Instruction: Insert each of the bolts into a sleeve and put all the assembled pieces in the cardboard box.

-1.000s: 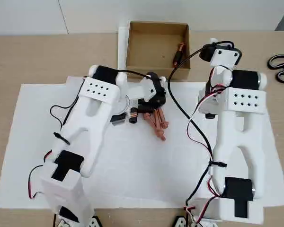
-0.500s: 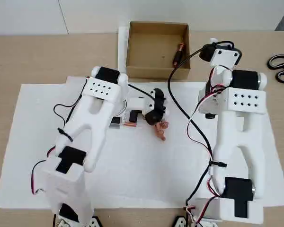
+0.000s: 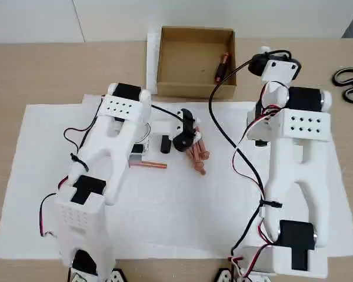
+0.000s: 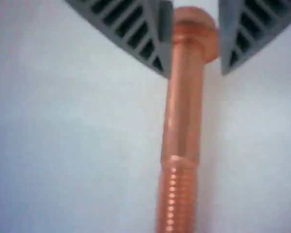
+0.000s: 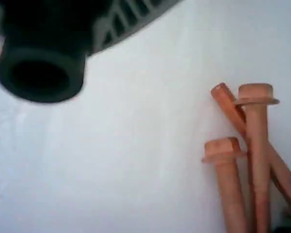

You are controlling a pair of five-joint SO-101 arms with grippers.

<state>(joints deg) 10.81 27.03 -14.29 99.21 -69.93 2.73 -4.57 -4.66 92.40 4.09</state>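
Keeping the bolt [image 4: 184,121] level matters: the left end effector [image 4: 194,34] is clenched on its head, low over the white paper [image 3: 182,205]. Meanwhile the right end effector [image 5: 43,48] grasps a sleeve [image 5: 41,73]; align thread with bore. Beyond sits the cardboard box [image 3: 191,91].

Bolt pile [image 3: 197,154] lies before the cardboard box [image 3: 188,59], which apparently holds one assembled piece [image 3: 222,66].
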